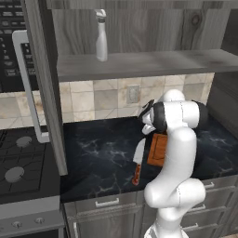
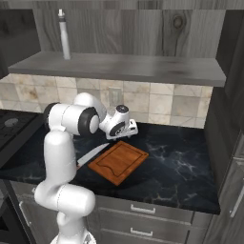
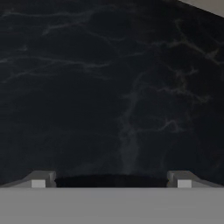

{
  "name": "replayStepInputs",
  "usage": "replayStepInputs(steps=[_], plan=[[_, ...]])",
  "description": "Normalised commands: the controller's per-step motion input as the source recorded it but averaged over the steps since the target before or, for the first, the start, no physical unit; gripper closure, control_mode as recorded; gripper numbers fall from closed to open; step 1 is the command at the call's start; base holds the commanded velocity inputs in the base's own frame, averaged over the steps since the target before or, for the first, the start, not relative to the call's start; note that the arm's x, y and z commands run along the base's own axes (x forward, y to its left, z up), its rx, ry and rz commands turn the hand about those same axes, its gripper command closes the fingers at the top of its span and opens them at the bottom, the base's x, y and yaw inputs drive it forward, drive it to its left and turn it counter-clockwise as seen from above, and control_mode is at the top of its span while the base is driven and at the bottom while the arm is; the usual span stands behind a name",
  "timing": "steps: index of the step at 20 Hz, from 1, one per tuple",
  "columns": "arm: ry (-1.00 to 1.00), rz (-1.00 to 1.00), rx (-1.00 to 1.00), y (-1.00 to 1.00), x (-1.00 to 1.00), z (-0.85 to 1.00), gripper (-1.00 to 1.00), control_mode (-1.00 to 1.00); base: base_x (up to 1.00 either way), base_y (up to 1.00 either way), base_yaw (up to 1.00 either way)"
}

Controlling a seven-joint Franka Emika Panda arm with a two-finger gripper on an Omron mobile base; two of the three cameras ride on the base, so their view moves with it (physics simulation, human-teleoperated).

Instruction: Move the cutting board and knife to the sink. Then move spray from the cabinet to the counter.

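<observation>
The reddish-brown cutting board (image 2: 118, 162) lies flat on the black marble counter (image 2: 181, 174), and in the left base view the board (image 1: 157, 149) is partly hidden behind my arm. The knife (image 1: 138, 160) lies just left of it, blade toward the wall, and shows again as the knife (image 2: 90, 155) in the right base view. The spray (image 1: 101, 39) stands upright on the shelf of the open cabinet (image 1: 139, 62). My gripper (image 2: 132, 127) hovers just beyond the board's far edge. In the hand view the gripper (image 3: 111, 179) is open over bare counter (image 3: 109, 87). The sink is out of view.
The cabinet door (image 1: 44, 83) with its white bar handle (image 1: 25, 83) hangs open at the left, over the counter's edge. A stove (image 1: 18, 162) sits left of the counter, with a black microwave (image 1: 11, 42) above it. Drawers (image 2: 143, 209) run below the counter.
</observation>
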Motion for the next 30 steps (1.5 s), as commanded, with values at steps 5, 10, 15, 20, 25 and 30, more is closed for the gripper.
replayStepInputs(steps=[5,10,15,20,25,30], plan=[[0.00,0.06,0.00,-0.20,-0.23,-0.24,-1.00,-1.00,0.00,0.00,0.00],[0.00,0.02,0.00,-0.23,-0.36,-0.26,-1.00,-1.00,0.00,0.00,0.00],[0.00,0.00,0.00,-0.18,-0.46,-0.24,-1.00,-1.00,0.00,0.00,0.00],[0.00,0.00,0.00,-0.14,-0.53,-0.24,-1.00,-1.00,0.00,0.00,0.00],[-0.07,0.00,0.00,-0.15,-0.59,-0.23,-1.00,-1.00,0.00,0.00,0.00],[-0.06,0.01,0.00,-0.20,-0.59,-0.25,-1.00,-1.00,0.00,0.00,0.00]])
